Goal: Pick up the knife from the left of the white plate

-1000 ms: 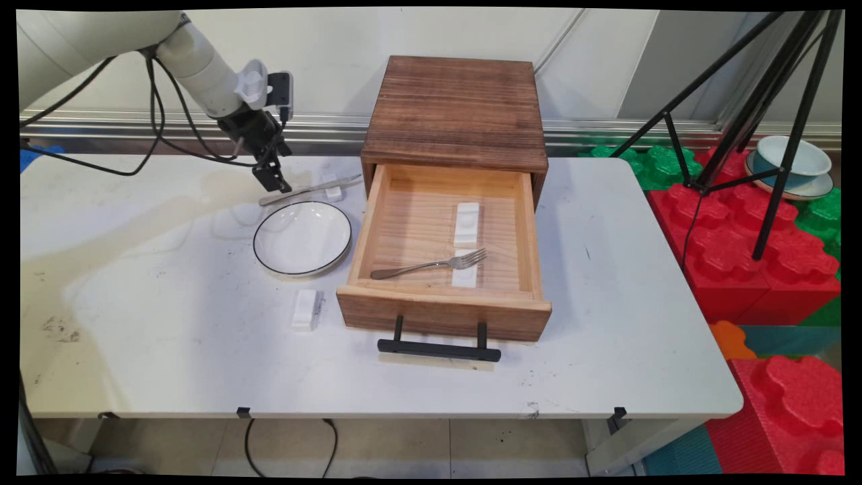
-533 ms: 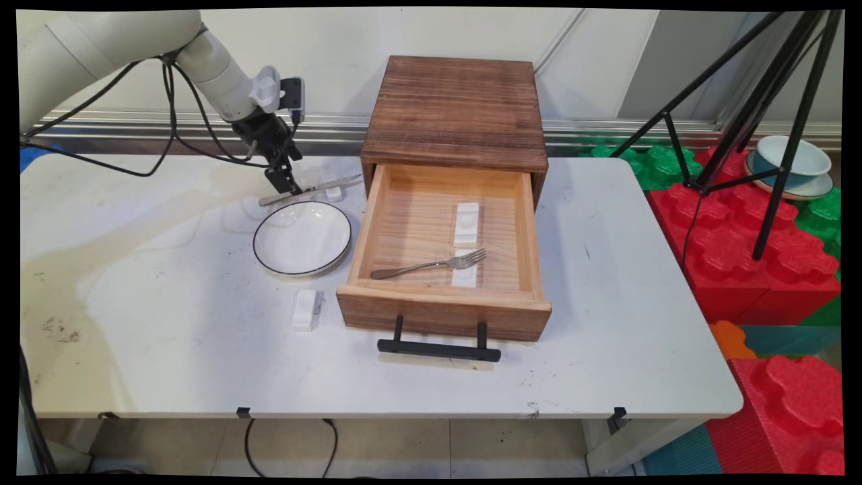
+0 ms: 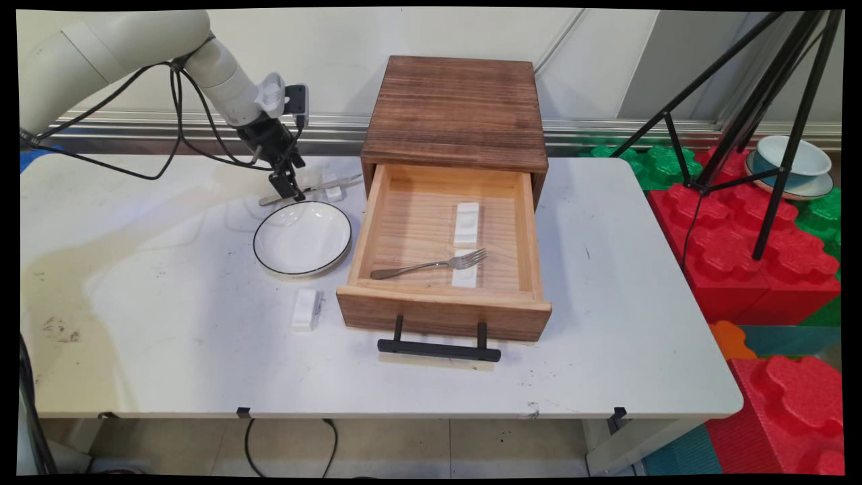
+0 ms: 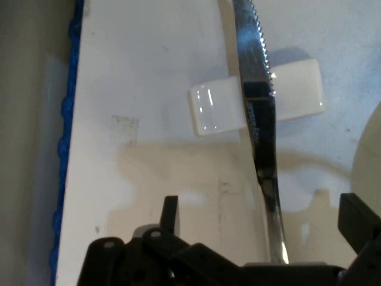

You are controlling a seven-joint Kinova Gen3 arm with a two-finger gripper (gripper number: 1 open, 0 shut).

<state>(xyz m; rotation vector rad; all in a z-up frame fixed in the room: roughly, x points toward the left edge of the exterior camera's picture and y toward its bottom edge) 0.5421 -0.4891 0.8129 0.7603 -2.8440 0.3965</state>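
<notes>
Hand [image 4: 259, 223] spread, fingers either side of knife [image 4: 262, 137] handle, not yet pinching. Knife lies across small white rest [image 4: 217, 107] on counter [image 3: 168, 283], just behind plate [image 3: 302, 238], left of open drawer [image 3: 444, 249]. Judged stiff, thin, slippery steel; handle safest hold.

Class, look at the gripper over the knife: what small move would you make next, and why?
Probably lower a little and close. The gripper is open, its fingers straddling the handle of the knife, which rests across a small white rest on the table.
</notes>
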